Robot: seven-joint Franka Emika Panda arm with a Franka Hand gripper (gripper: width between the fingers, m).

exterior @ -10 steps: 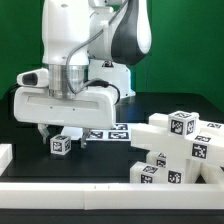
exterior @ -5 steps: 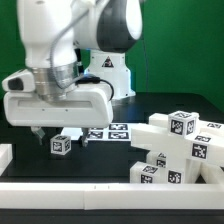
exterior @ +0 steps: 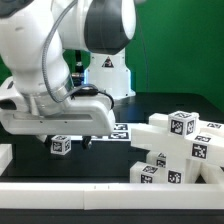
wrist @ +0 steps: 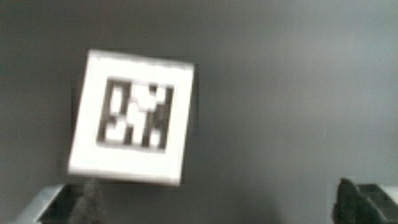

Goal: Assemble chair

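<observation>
In the exterior view, going left to right, the robot's two-finger gripper [wrist: 217, 203] hangs wide open and empty above the small white tagged cube [exterior: 60, 144], while the chunky white plastic chair parts [exterior: 175, 150] lie heaped at that view's right, so the step looks like reaching for the cube, next calling for the fingers to close on it; the tags carry only black-and-white patterns, no legible writing.

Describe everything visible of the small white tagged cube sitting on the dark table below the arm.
The small white tagged cube is a blocky white piece, plastic by its look, with a square black-and-white tag on its facing side. It sits apart on the dark table, at the exterior view's left of the marker board and well apart from the chunky white chair parts. Nothing grips it. The wrist view shows a tagged white block, blurred, probably this cube, between the open fingers.
</observation>
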